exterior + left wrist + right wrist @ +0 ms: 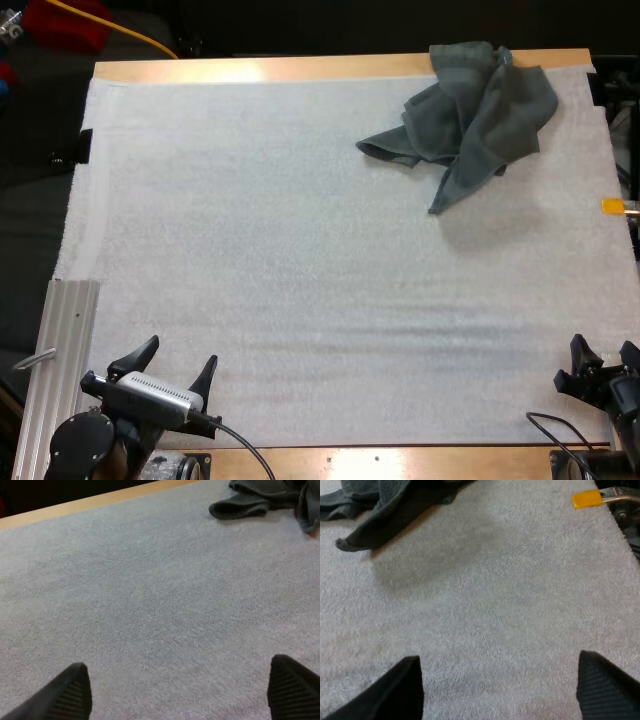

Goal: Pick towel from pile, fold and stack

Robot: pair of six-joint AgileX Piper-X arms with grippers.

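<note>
Grey-green terry, the crumpled towel [470, 115] lies heaped at the far right of the white mat [300, 250], its upper folds reaching the mat's far edge by the wooden table [300, 68] rim and 1 loose corner trailing toward the near side. Whether the heap is 1 towel or 2 I cannot tell from its folds.

By my reading the task is at its very start: nothing is lifted, nothing is spread flat, nothing is folded, and no stack has been begun. All of it is left to do: the pick from the heap, the laying out, the folds, and the placing.

The left gripper [181, 352] hangs over the near left of the mat with its 2 fingers spread wide and bare mat between them, well apart from the towel. The right gripper [603, 345] sits at the near right edge, fingers likewise spread and holding nothing; the towel's trailing corner lies ahead of it, so it looks the better placed of the 2 for the first reach.

As for containers, no bin, tray or basket takes part; the towel rests loose on the mat itself
</note>
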